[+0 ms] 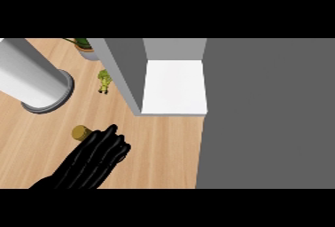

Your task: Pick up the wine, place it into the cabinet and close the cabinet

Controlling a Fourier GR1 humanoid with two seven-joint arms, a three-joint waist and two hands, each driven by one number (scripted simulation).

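A small yellow-green figure stands on the wooden counter just left of the cabinet's grey side wall. The cabinet (124,75) is open, and its white shelf (174,86) shows bare. Its wide grey door (268,115) fills the right of the view. My left hand (95,155) reaches in from the lower left with fingers curled and holds the wine, a dark bottle. Its fingertips (112,130) lie well below the figure, next to the bottle's tan cap (81,132). The right hand does not show.
A large white cylinder on a grey base (34,82) stands at the left. A potted plant (85,48) sits at the back beside the cabinet. Bare wood (163,150) lies between my hand and the door.
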